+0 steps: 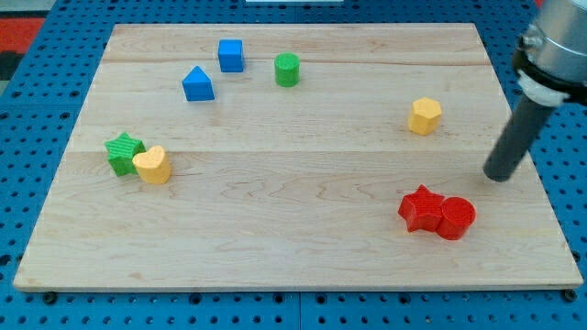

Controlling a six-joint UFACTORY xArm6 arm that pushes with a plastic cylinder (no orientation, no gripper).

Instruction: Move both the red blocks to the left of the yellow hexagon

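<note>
While my tip (pixel 501 176) rests on the bench (pixel 293 238), it stands just above-right of the touching red star (pixel 421 208) and red cylinder (pixel 456 218). Yellow hexagon (pixel 425 115) lies farther up. No claw shows, so its state can't be told.

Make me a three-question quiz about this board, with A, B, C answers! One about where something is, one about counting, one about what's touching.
1. Where is my tip?
A. above-right of the red blocks
B. beside the green star
C. between the blue blocks

2. How many yellow blocks are there?
A. one
B. two
C. four

3. The red star and red cylinder are:
A. far apart
B. stacked
C. touching side by side

Answers:
1 A: the tip stands near the view's right edge, above-right of the reds, touching neither.
2 B: the yellow hexagon and yellow heart.
3 C: no gap shows between them.
</note>
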